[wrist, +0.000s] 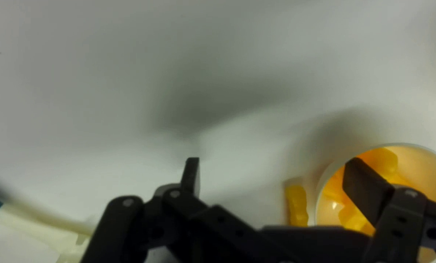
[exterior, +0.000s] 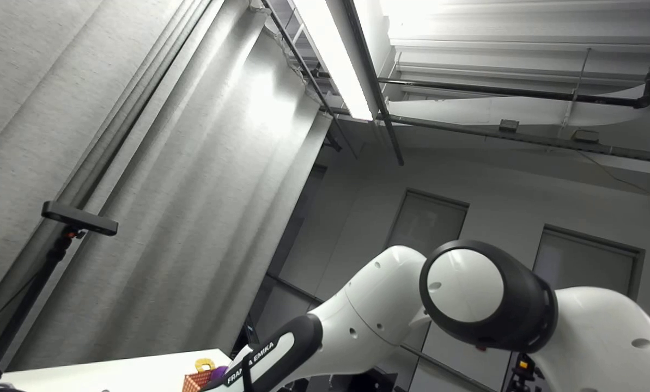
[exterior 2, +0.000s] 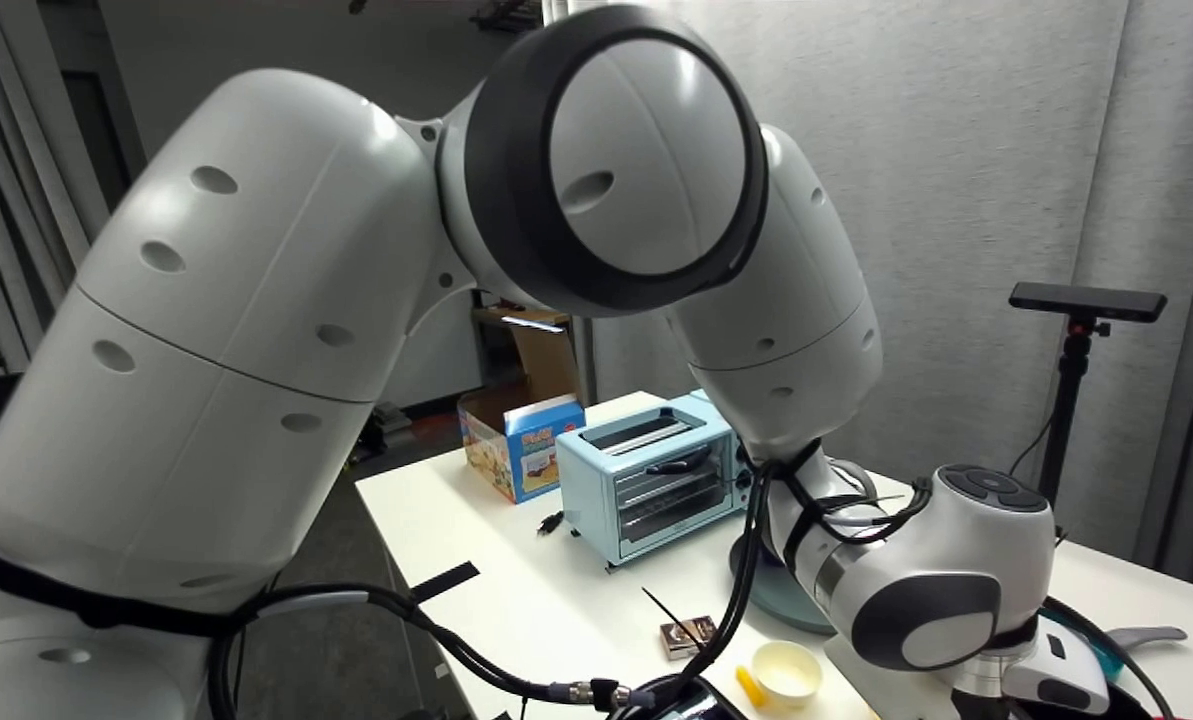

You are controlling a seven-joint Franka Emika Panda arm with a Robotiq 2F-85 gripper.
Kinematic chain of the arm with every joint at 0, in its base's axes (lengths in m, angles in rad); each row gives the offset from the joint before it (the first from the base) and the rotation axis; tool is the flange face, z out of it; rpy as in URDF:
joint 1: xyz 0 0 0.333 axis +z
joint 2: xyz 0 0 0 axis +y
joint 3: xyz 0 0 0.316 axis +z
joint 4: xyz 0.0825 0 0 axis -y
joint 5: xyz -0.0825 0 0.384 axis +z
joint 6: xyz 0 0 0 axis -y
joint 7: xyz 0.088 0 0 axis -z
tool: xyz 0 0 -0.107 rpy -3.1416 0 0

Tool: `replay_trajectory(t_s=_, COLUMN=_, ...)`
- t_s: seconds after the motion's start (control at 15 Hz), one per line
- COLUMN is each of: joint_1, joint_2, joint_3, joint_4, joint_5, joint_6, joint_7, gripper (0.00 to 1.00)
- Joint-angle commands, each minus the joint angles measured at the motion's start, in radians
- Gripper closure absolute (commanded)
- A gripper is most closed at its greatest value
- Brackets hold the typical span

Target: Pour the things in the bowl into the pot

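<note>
1. The gripper (wrist: 272, 164) is spread wide, nothing held.
2. If it is closed here, the loose yellow piece (wrist: 297, 206) beside the bowl (wrist: 428, 168) may be trapped and the grip spoiled.
3. If the bowl's edge is caught by a finger (wrist: 366, 188), the yellow contents (wrist: 351, 215) may be spilled.
4. The bowl is set on the table (wrist: 254, 146), off-centre to the gripper; in the wrist view its mouth is partly covered by that finger.

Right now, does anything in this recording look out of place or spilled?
Yes: in the wrist view, a yellow piece lies on the table just outside the bowl, while similar pieces sit inside, so it looks like a stray. Also, an exterior view is sharply tilted, showing far more curtain and ceiling than table.
</note>
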Motion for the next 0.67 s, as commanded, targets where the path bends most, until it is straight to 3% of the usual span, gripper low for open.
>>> replay_trajectory(t_s=0.0, joint_1=-0.013, joint_2=0.026, joint_3=0.018, joint_4=0.018, joint_5=-0.018, joint_6=0.025, joint_7=0.024, gripper=0.00)
replay_trajectory(t_s=0.2, joint_1=-0.013, joint_2=0.033, joint_3=0.017, joint_4=0.026, joint_5=-0.022, joint_6=0.020, joint_7=0.023, gripper=0.00)
replay_trajectory(t_s=0.27, joint_1=-0.012, joint_2=0.033, joint_3=0.016, joint_4=0.028, joint_5=-0.022, joint_6=0.019, joint_7=0.024, gripper=0.07)
replay_trajectory(t_s=0.33, joint_1=-0.010, joint_2=0.033, joint_3=0.015, joint_4=0.029, joint_5=-0.024, joint_6=0.019, joint_7=0.027, gripper=0.26)
replay_trajectory(t_s=0.47, joint_1=-0.006, joint_2=0.033, joint_3=0.015, joint_4=0.034, joint_5=-0.026, joint_6=0.016, joint_7=0.028, gripper=0.32)
replay_trajectory(t_s=0.6, joint_1=-0.007, joint_2=0.035, joint_3=0.015, joint_4=0.040, joint_5=-0.029, joint_6=0.014, joint_7=0.026, gripper=0.47)
